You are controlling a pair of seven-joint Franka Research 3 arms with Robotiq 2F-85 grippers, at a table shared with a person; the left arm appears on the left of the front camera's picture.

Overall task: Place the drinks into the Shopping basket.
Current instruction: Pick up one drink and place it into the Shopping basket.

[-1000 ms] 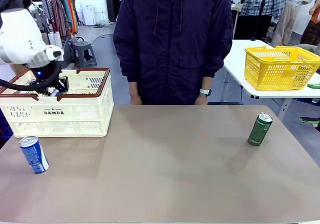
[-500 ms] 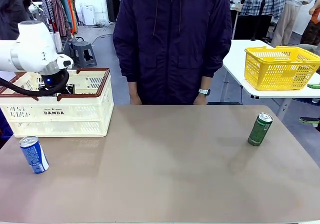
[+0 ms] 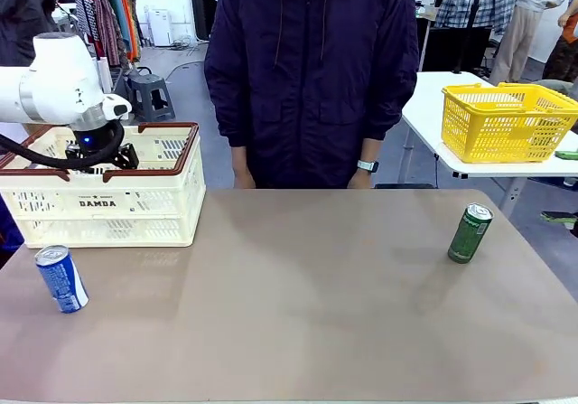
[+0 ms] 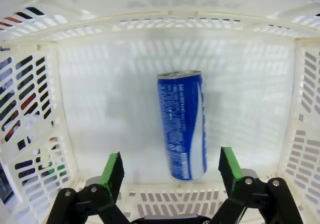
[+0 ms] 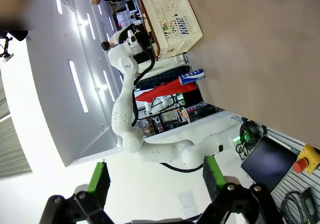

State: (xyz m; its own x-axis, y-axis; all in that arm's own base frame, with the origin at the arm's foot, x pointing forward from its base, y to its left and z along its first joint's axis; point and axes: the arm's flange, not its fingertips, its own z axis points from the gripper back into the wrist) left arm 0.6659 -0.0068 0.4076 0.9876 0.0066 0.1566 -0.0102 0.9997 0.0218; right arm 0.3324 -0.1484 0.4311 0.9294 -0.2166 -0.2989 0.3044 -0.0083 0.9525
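Observation:
My left gripper (image 4: 171,173) is open inside the cream Shopping basket (image 4: 100,93), its green pads (image 4: 112,170) spread wide. Just beyond them a blue-and-white drink can (image 4: 182,124) lies on its side on the basket floor, touching neither finger. In the front view the left gripper (image 3: 104,155) dips into the Shopping basket (image 3: 99,207) at the table's left. A second blue can (image 3: 61,278) stands tilted in front of the basket. A green can (image 3: 470,233) stands at the right. My right gripper (image 5: 155,176) is open and holds nothing, far from the cans.
A person in a dark jacket (image 3: 312,79) stands at the far edge, hands down behind the table. A yellow mesh basket (image 3: 506,119) sits on another table at the back right. The brown tabletop (image 3: 298,305) stretches between the two cans.
The left arm has swung a little to the right over the basket, and its wrist has dropped lower behind the rim. Both cans on the table have stayed put.

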